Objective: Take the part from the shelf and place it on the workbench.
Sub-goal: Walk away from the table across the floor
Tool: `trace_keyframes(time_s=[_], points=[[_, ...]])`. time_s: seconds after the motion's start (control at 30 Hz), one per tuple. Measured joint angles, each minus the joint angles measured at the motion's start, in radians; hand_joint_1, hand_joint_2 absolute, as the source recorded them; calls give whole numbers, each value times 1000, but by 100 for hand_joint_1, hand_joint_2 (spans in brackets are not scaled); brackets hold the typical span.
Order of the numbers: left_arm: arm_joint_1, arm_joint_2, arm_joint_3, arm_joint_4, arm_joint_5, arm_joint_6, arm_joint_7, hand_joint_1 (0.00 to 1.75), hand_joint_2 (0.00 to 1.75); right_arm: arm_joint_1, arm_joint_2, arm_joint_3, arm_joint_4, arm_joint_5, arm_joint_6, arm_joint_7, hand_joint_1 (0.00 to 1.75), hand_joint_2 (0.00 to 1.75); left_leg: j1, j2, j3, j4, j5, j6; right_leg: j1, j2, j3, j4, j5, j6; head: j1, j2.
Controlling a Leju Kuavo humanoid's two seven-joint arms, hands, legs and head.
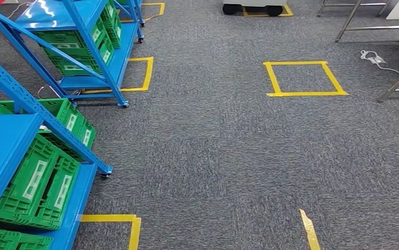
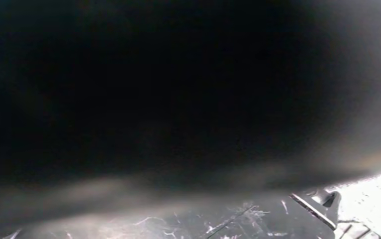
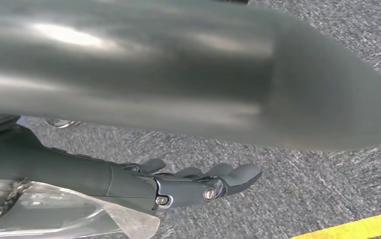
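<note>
While the right hand [image 3: 198, 184] hangs over grey carpet [image 3: 303, 189], its fingers lie nearly straight, and a clear plastic cover with a braided cable, part [image 3: 44, 211] of my own body, sits beside it; the hand holds nothing. The left wrist view is too dark to judge that hand.

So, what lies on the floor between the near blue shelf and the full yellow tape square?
In the head view, only bare grey carpet lies between the near blue shelf and the yellow tape square.
</note>
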Motion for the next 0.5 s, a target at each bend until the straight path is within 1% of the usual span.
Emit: trace_keyframes(time_s=[0.03, 0.07, 0.1, 0.17, 0.2, 0.23, 0.27, 0.3, 0.33, 0.37, 0.4, 0.43, 0.47, 0.5], points=[[0, 1, -3, -1, 1, 0, 0, 0, 0, 0, -1, 1, 1, 0, -2, 0, 0, 0, 1, 1, 11, -22, 11, 11, 2, -1, 2, -3, -1, 5, 0, 0], [-1, 0, -6, -2, 1, 0, 0, 0, 0, -1, -1, 2, 1, 1, -3, -1, 0, 0, 4, 2, 24, -47, 24, 22, 4, -2, -4, 10, -12, 6, 0, 0], [-1, 0, -9, -2, 1, 0, 0, 0, 0, -1, -2, 3, 1, 1, -4, -2, 0, 0, 7, 1, 35, -67, 35, 29, 6, -2, -20, 44, -33, 5, 3, 0], [-1, 0, -14, -2, 3, -2, 0, 0, 0, -2, -4, 3, 2, 2, -7, -2, 0, 0, 8, -3, 40, -77, 39, 31, 4, -2, -79, 167, -89, 8, 7, 0], [0, 0, -16, -2, 4, -3, 0, 0, 0, -2, -4, 4, 2, 2, -8, -2, 0, 0, 9, -8, 40, -75, 37, 28, 2, -2, -107, 221, -106, 12, 8, 0], [0, 0, -18, -2, 4, -3, 0, 0, 0, -1, -5, 4, 2, 2, -9, -2, 0, 0, 10, -14, 41, -72, 34, 24, -2, -2, -122, 246, -107, 17, 8, 0], [0, 0, -20, -3, 5, -4, 0, 0, 0, 0, -5, 4, 2, 2, -9, -2, 0, 0, 12, -23, 41, -66, 30, 18, -6, -2, -117, 232, -87, 23, 8, 0], [-1, 0, -23, -3, 5, -4, 0, 0, 0, 0, -6, 5, 2, 2, -10, -2, 0, 0, 17, -34, 40, -58, 24, 9, -12, 1, -91, 180, -53, 30, 8, 0], [-1, 0, -26, -3, 6, -4, 0, 0, 0, 0, -6, 6, 3, 3, -10, -2, 0, 0, 21, -45, 38, -45, 16, -1, -19, 16, -57, 117, -28, 39, 9, 0], [-2, 1, -28, -4, 7, -4, 0, 0, 0, -1, -5, 7, 5, 3, -10, -2, 0, 0, 24, -56, 32, -27, 5, -12, -24, 33, -27, 63, -13, 42, 13, 0], [-3, 2, -31, -5, 9, -4, 0, 0, 0, -2, -4, 8, 7, 3, -10, -2, 0, 0, 25, -64, 23, -10, -5, -21, -26, 46, -7, 32, -11, 39, 15, 0], [-4, 4, -33, -5, 11, -4, 0, 0, 0, -3, -4, 9, 10, 3, -10, -2, 0, 0, 25, -71, 16, 2, -11, -28, -25, 55, 0, 27, -21, 31, 14, 0], [-4, 4, -35, -6, 14, -4, 0, 0, 0, -3, -4, 9, 12, 3, -12, -2, 0, 0, 25, -77, 9, 10, -14, -32, -21, 50, -1, 32, -25, 17, 13, 0], [-3, 4, -37, -6, 15, -4, 0, 0, 0, -2, -6, 10, 12, 3, -13, -2, 0, 0, 27, -83, 7, 11, -15, -34, -19, 38, -2, 37, -27, 6, 8, 0]])
